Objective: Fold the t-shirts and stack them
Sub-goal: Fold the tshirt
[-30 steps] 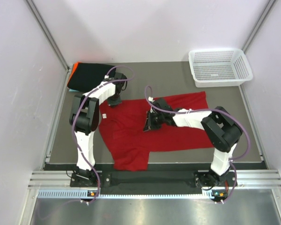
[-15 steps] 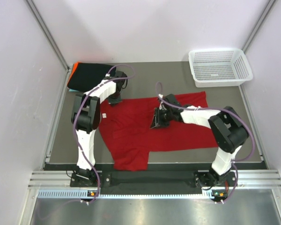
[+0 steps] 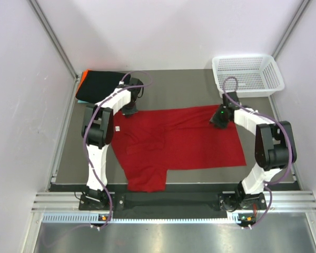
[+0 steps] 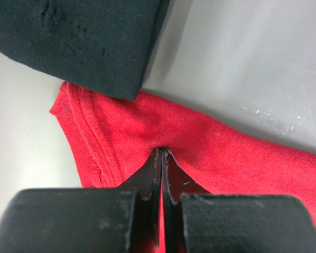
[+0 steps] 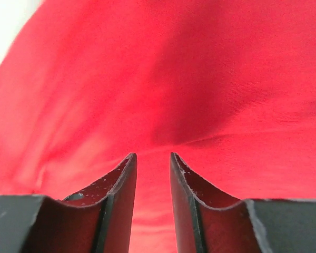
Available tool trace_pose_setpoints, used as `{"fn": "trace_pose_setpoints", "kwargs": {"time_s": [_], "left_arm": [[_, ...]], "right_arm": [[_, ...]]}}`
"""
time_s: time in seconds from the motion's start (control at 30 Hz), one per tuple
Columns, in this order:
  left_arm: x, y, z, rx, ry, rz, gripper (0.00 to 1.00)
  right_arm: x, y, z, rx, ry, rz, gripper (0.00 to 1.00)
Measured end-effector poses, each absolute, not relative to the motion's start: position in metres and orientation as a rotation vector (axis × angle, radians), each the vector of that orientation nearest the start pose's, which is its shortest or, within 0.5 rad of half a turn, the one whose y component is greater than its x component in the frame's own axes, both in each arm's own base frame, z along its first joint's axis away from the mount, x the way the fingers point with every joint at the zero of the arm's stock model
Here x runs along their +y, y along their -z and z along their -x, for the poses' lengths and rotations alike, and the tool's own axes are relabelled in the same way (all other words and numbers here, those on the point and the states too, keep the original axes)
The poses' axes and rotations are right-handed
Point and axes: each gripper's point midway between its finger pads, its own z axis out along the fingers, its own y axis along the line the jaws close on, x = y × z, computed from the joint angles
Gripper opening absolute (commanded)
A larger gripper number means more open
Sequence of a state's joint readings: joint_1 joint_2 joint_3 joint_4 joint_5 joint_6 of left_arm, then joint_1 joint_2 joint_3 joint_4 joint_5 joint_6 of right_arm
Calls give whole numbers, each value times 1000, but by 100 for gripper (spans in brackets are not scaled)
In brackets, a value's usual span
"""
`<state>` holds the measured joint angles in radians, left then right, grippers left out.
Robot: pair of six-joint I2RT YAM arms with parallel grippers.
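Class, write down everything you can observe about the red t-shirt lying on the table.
The red t-shirt is plain bright red soft knit cloth with stitched hems, spread mostly flat across the grey table, lightly wrinkled near its middle, one short sleeve pointing toward the arm bases. The left claw is shut, pinching its far left edge; there a corner of the folded black t-shirt meets it. The right claw is open at its far right corner, gripping nothing.

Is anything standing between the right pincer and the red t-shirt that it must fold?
Nothing visible does. The right pincer, jaws apart, is directly over the red t-shirt near its far right corner, with only red cloth in front of it. The white basket stands beyond, off the shirt.
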<state>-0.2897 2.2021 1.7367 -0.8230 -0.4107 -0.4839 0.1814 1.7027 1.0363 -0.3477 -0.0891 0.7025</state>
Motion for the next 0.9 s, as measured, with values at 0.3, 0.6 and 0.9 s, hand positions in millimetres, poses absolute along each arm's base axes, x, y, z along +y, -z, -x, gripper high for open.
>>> {"fn": "trace_pose_setpoints", "kwargs": {"time_s": [0.3,0.6,0.9], "left_arm": [[-82,-27,-455,2680,-361,343,0],[-83,-27,-456,2681,-355,343,0],[-84,-27,-458,2677,-350,345,0]], "right_arm": [[37,-40,-374,2449,-170,-1011,33],[3,-37,-372,2380,-46,-1127,33],[-30,-31,-365,2326,76,-1193,0]]}}
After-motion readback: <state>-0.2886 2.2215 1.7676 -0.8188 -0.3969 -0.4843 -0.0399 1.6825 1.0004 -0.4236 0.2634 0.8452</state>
